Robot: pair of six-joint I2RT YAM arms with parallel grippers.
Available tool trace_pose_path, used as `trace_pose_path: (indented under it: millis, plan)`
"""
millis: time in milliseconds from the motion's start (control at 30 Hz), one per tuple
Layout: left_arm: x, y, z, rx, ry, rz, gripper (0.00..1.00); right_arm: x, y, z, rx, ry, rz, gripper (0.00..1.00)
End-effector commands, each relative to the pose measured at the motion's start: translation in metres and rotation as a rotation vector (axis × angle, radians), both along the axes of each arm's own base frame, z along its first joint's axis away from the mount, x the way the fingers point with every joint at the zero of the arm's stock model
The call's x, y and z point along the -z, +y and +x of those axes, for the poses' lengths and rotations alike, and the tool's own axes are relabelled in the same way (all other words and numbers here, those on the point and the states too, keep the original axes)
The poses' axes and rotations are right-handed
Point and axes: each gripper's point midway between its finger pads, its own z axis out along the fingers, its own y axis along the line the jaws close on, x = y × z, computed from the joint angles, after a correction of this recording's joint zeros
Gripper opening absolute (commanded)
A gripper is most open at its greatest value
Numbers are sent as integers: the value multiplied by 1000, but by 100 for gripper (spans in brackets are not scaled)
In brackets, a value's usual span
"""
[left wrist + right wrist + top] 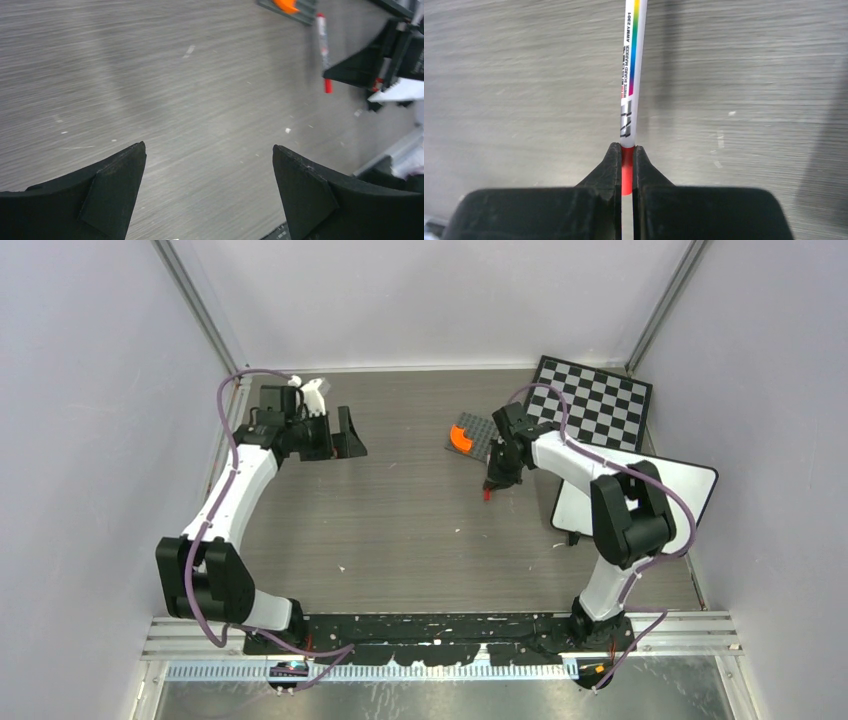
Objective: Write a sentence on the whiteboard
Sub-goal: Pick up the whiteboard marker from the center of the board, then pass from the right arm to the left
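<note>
The whiteboard (692, 483) lies at the right of the table, partly hidden by my right arm; its visible face is blank, with no red writing in view. My right gripper (496, 476) (627, 148) is shut on the red end of a white whiteboard marker (630, 75), low over the table left of the board. The marker also shows in the left wrist view (323, 42), with the right gripper (350, 72) on it. My left gripper (338, 436) (209, 147) is open and empty at the far left.
A grey studded plate with an orange part (467, 435) (290, 6) lies just behind the right gripper. The chessboard (595, 400) sits at the back right, touching the whiteboard's far edge. Walls close in on the left, right and back.
</note>
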Motion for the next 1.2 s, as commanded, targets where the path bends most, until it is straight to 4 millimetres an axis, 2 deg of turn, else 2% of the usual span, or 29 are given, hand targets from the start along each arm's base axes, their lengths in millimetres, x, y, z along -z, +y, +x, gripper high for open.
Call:
trace_pose_path:
  millis: [0,133,300,433,533,633,700,767,800,833,867,900,967,1033,1100,1167]
  plan:
    - [-41,-43,-20,202,-85,-235,100,-77,56,2,-239,-148,238,0]
    - [-49,-64,-19,208,-64,-434,99,-119,94,-8,-371,-251,313,0]
    - [-58,-88,-14,206,-50,-615,92,-167,143,-36,-551,-394,349,0]
    - [-57,-110,-18,240,-16,-687,85,-184,170,-52,-624,-410,365,0]
    - [-54,-118,-19,233,-3,-740,78,-193,188,-67,-682,-411,386,0]
    - [-54,-120,-19,225,17,-789,62,-195,198,-77,-722,-415,389,0]
    - [-55,-120,-20,228,15,-811,43,-193,199,-78,-727,-409,389,0]
    - [-56,-121,-20,233,11,-817,20,-189,197,-78,-724,-406,375,2]
    - [-56,-120,-21,233,11,-817,8,-187,193,-76,-719,-408,357,13]
    - [-56,-118,-20,228,6,-811,1,-184,188,-75,-712,-409,334,27]
    - [-54,-115,-19,214,8,-803,0,-181,180,-73,-695,-411,307,40]
    - [-53,-112,-17,198,6,-796,0,-176,169,-69,-656,-408,281,48]
    - [-51,-102,-13,160,-3,-779,0,-165,140,-59,-548,-400,231,60]
    - [-48,-91,-8,115,-6,-761,0,-148,95,-48,-396,-382,152,63]
    - [-45,-83,-5,89,-9,-746,0,-131,45,-42,-255,-350,91,62]
    - [-41,-78,-4,72,-11,-733,0,-117,-2,-45,-135,-320,-22,57]
